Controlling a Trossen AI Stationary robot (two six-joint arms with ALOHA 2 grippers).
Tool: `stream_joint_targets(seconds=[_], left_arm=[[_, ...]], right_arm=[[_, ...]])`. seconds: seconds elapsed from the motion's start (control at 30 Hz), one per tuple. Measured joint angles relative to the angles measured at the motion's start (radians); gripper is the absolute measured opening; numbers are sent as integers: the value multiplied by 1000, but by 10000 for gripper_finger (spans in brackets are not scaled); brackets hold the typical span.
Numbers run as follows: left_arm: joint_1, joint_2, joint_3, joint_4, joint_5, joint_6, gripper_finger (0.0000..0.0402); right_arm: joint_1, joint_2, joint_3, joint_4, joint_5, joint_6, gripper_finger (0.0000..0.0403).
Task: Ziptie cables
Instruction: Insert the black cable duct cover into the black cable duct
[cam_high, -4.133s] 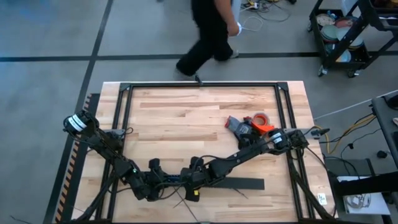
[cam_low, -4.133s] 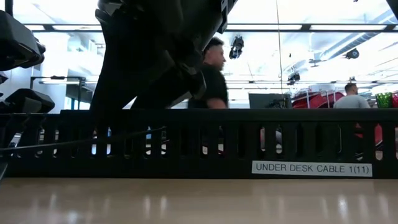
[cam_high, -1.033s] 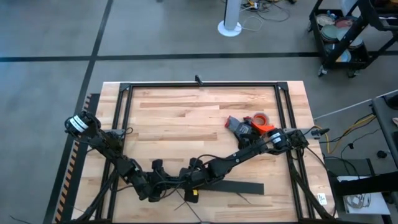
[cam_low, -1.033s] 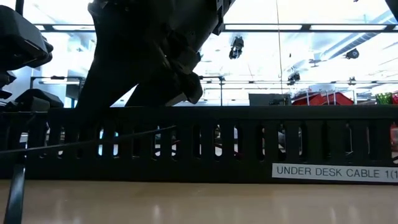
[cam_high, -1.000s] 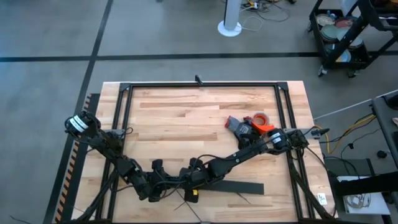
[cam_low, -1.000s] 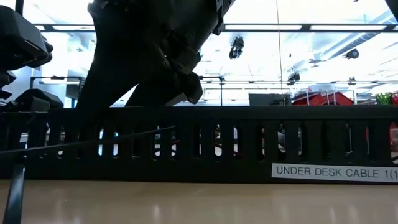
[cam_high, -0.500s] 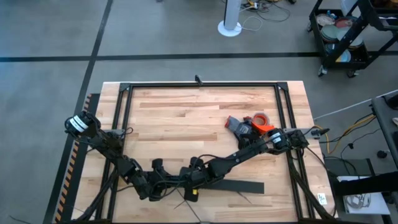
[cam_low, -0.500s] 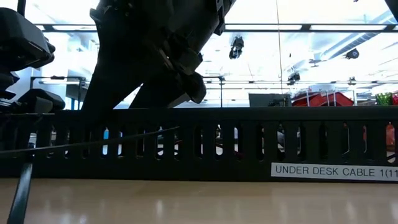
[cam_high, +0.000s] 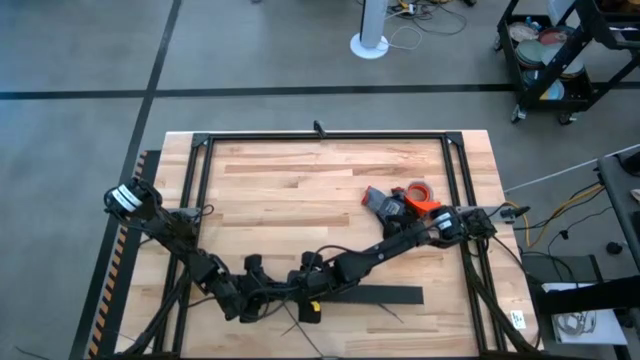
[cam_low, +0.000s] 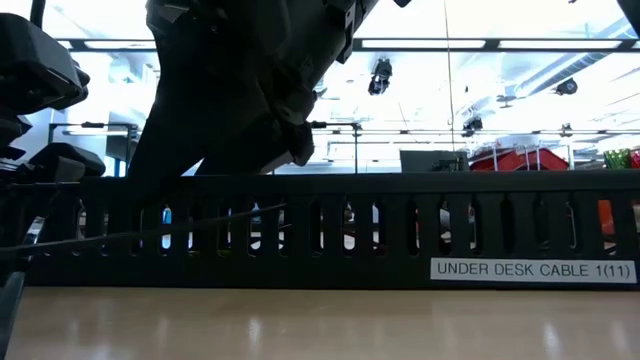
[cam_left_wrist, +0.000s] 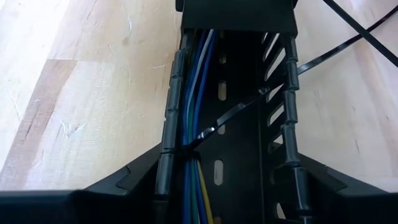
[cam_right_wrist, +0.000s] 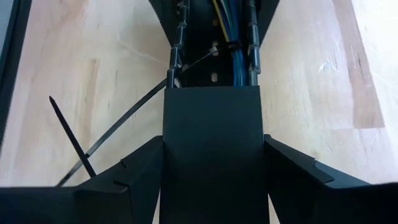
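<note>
Cables (cam_left_wrist: 194, 99) are lying inside the black comb-toothed duct (cam_high: 370, 296), running along its length; the left wrist view is showing blue, pale and green strands plus a yellow one hugging one toothed wall of the channel. In the high view the duct is lying nearly parallel to the near edge of the surface (cam_high: 300, 190), its long axis running left to right, with one end under the two arms and the other pointing toward the right side.

Zipties (cam_left_wrist: 233, 112) are crossing the channel at a slant: one dark strip is looping round the bundle and passing out between the teeth of the opposite wall. The right wrist view is showing the same strip (cam_right_wrist: 118, 127) trailing out of the duct over the bare wood, with a second thin strip (cam_right_wrist: 71, 140) crossing it.

Left claw (cam_high: 262, 300) and right claw (cam_high: 305, 285) are facing each other over the duct's left end, close together, each looking down the channel with a finger on either side of it. Whether the fingers are gripping the duct walls or merely straddling them, I cannot tell.

Most of the surface behind the arms is lying bare; a roll of orange tape (cam_high: 420, 190) and a grey-and-orange tool (cam_high: 385, 203) are sitting side by side toward the right rear. In the low view the duct's slotted wall is spanning the whole width, bearing a white label (cam_low: 533, 270).
</note>
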Motion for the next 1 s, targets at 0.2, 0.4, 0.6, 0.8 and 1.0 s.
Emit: stream_joint_targets(seconds=[0.2, 0.4, 0.6, 0.8, 1.0], left_arm=[[6, -3, -6, -15, -5, 2, 231], [7, -3, -10, 5, -8, 6, 234], [7, -2, -6, 10, -2, 10, 232], [8, 0, -6, 36, 10, 12, 235], [8, -2, -6, -6, 4, -27, 231]], right_arm=[[12, 1, 0, -8, 6, -28, 216], [13, 1, 1, -8, 7, -19, 218], [10, 1, 1, 1, 21, 13, 218], [-3, 1, 1, -2, 24, 61, 217], [4, 1, 1, 14, -12, -3, 222]])
